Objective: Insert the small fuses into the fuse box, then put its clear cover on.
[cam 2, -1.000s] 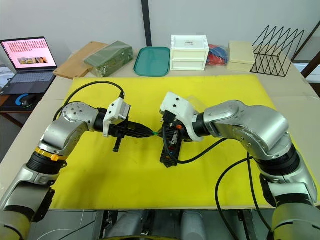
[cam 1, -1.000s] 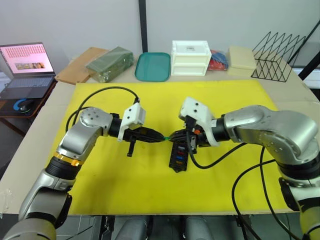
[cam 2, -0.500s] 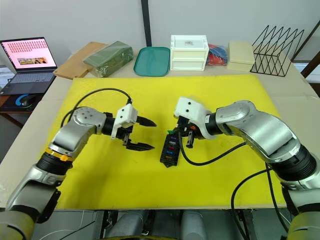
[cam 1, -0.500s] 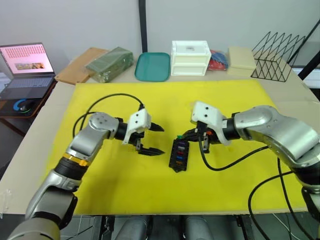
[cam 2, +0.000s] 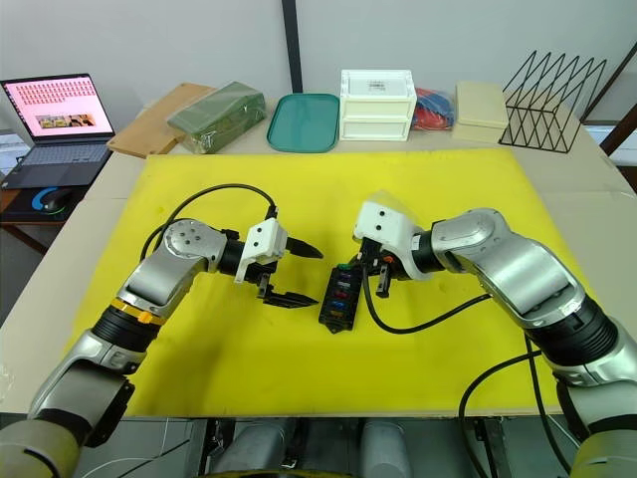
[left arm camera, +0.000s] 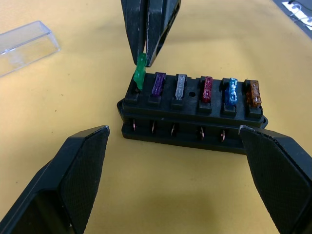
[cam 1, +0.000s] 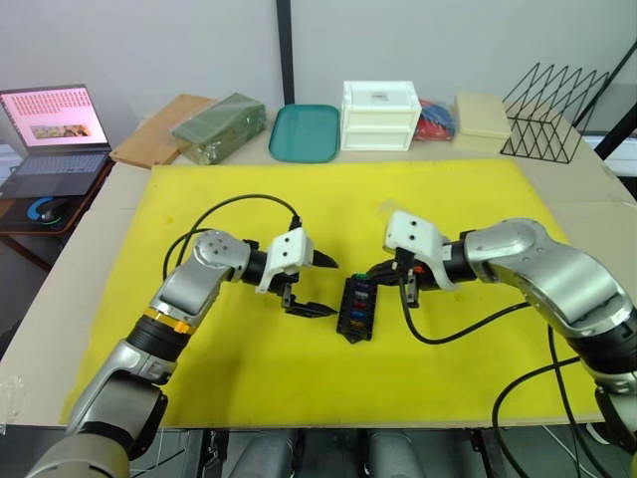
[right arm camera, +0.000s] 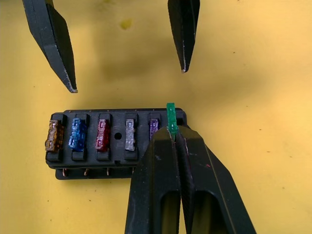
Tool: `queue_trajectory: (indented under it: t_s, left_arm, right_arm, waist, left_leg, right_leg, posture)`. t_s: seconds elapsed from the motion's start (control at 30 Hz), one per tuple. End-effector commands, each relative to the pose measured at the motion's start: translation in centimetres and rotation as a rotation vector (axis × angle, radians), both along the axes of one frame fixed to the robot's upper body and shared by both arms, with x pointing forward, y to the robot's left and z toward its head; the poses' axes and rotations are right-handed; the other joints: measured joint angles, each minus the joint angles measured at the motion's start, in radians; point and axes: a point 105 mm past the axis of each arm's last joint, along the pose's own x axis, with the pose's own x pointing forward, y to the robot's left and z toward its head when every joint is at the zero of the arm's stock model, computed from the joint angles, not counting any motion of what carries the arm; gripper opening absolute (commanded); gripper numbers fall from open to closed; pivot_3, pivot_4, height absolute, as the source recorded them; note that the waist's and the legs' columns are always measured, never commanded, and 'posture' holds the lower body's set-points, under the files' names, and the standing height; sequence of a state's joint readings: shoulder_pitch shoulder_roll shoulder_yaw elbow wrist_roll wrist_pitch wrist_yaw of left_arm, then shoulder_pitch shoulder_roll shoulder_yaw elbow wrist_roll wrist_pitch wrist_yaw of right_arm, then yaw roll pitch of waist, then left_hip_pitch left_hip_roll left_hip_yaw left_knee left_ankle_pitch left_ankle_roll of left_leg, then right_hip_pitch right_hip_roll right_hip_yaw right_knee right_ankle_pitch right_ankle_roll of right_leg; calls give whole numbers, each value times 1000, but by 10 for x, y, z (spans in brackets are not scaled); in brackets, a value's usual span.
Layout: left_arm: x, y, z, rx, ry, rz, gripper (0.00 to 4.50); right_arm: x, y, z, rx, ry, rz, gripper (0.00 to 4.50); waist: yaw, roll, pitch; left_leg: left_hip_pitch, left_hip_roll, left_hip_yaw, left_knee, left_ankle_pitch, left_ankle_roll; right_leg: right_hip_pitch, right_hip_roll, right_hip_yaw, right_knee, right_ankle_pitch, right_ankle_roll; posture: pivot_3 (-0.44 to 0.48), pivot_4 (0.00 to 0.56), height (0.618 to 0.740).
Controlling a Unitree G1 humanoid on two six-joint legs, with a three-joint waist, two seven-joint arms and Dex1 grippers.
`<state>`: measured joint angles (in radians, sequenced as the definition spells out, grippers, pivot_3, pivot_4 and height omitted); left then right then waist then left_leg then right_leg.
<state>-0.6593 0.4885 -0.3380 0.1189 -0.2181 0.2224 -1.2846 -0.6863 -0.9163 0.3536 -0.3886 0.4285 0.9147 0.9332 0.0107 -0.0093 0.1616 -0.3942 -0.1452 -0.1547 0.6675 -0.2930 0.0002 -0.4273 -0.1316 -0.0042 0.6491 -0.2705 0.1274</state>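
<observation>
Robot lab or test bench. Table [cam 1: 75, 289] covered by yellow mat [cam 1: 458, 199], plain grey wall behind. Along back edge: white drawer unit [cam 1: 379, 116], teal tray [cam 1: 304, 132], wire rack [cam 1: 553, 112], green block [cam 1: 219, 125], wood board [cam 1: 159, 131]. Open laptop [cam 1: 50, 139] with mouse [cam 1: 42, 209] on side desk.
</observation>
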Motion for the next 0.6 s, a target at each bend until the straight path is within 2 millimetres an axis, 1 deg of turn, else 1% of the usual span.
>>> queue_trajectory:
  t_s: [0.03,0.6]
  left_arm:
    - [-3,0,6,-23,-31,-15,4465]
    - [-6,1,3,-21,-31,-15,4465]
  right_arm:
    - [4,0,9,17,-54,-3,0]
    - [9,-4,11,28,-64,-31,0]
  waist:
    - [0,0,0]
    - [0,0,0]
  left_leg:
    - [0,0,0,0,0,0]
    - [0,0,0,0,0,0]
  right_leg:
    - [0,0,0,0,0,0]
    - [0,0,0,0,0,0]
  posture:
    - [0,150,740]
    - [0,150,740]
